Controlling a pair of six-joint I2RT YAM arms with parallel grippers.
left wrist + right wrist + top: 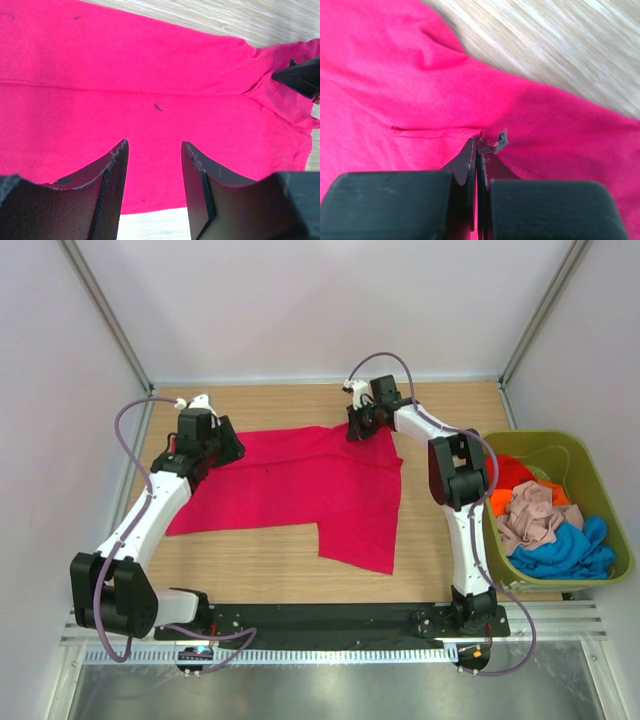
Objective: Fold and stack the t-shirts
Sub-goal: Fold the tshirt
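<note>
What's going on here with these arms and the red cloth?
It's laundry folding. A red shirt lies spread on the table. The right gripper pinches its far edge; the left gripper hangs open over the left side. Four more shirts wait crumpled in the tub.

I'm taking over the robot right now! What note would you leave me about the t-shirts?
Grippers: the left gripper is open over the crimson t-shirt, holding nothing. The right gripper is shut, pinching that shirt's far edge.
Where things are: the crimson t-shirt is spread on the table. The red t-shirt, orange t-shirt, beige-pink t-shirt and blue t-shirt lie crumpled in the olive-green tub.
Done: nothing folded or stacked yet.
Left: fold the crimson one, then the four from the tub, and stack them.
</note>
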